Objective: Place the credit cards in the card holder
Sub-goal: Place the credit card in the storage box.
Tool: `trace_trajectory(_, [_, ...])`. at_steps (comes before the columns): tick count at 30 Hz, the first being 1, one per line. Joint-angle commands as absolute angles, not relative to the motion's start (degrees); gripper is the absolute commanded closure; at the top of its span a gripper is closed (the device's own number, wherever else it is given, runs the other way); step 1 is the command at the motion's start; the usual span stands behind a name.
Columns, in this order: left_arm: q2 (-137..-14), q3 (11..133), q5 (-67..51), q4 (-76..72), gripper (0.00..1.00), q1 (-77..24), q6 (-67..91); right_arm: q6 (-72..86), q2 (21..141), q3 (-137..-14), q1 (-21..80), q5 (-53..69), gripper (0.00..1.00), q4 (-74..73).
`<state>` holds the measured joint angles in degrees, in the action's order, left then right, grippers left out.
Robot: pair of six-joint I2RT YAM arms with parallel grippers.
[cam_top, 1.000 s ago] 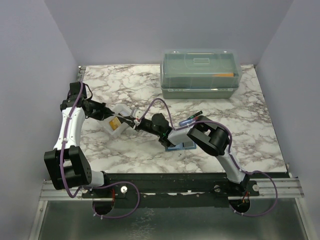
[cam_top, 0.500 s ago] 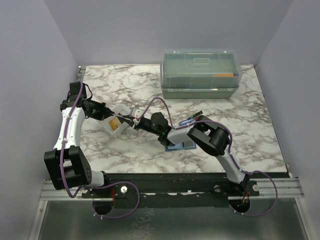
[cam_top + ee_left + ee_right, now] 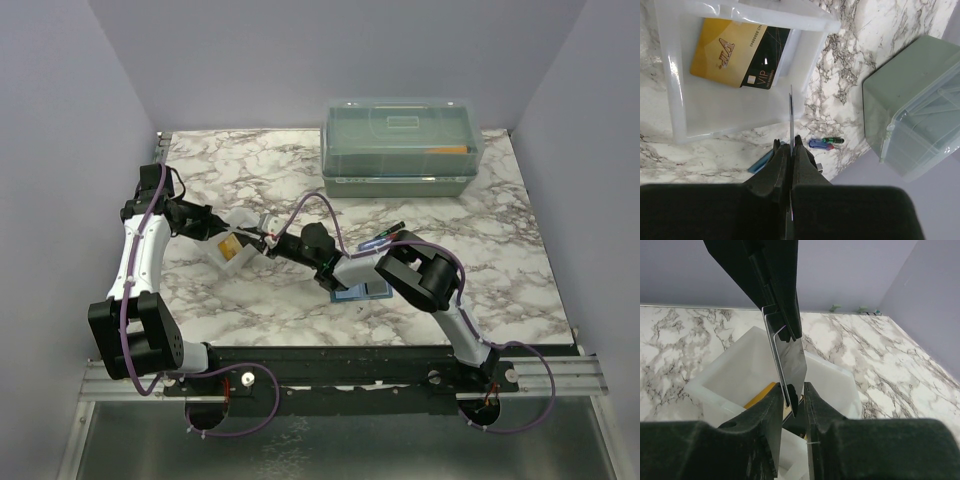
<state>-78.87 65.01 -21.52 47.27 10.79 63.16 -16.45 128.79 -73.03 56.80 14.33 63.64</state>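
Note:
My left gripper (image 3: 228, 233) (image 3: 790, 142) is shut on the card (image 3: 790, 110) (image 3: 790, 357) holder, which stands on edge above the clear-white tray (image 3: 243, 222) (image 3: 677, 100). The card holder's free corner hangs between the jaws of my right gripper (image 3: 264, 240) (image 3: 791, 392), which stand open, with a gap on the right side. A credit card (image 3: 740, 52) (image 3: 230, 246), yellow and dark, lies flat in the tray. A teal object lies on the marble, partly hidden under the right arm.
A large translucent lidded box (image 3: 400, 145) (image 3: 910, 105) stands at the back of the table. Two small pens (image 3: 385, 238) (image 3: 826, 143) lie beside the right arm. Purple walls close in the sides and back.
My right gripper has crept a little left toward the held card holder and its jaws have widened slightly. The left arm and its card holder have not moved.

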Motion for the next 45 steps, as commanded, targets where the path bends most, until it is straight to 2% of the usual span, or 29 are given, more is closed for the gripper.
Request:
trace_trajectory(1, [-78.93, 66.24, -21.45, 48.52, 1.0, 10.81, 66.18, -16.28, 129.03, -71.54, 56.95, 13.32, 0.73, 65.69])
trace_trajectory(11, [-78.65, 65.96, -21.53, 48.52, 1.0, 10.79, 66.25, -16.55, 129.03, -71.58, 56.95, 13.26, 0.83, 65.37])
trace_trajectory(17, [-78.48, 65.99, -21.5, 48.52, 1.0, 10.81, 66.36, -17.09, 129.2, -72.32, 56.91, 13.18, 0.94, 64.25])
trace_trajectory(24, [-78.94, 65.71, -20.73, 48.52, 1.0, 10.82, 66.53, -17.45, 128.76, -71.71, 56.95, 10.87, 1.0, 63.03])
trace_trajectory(37, [-80.32, 62.08, -20.28, 45.94, 0.64, 10.82, 66.23, -20.38, 126.41, -69.43, 56.95, 7.27, 1.0, 61.66])
trace_trajectory(45, [-80.65, 61.27, -20.57, 44.72, 0.55, 10.9, 65.73, -20.79, 126.18, -69.92, 56.95, 7.67, 1.0, 60.39])
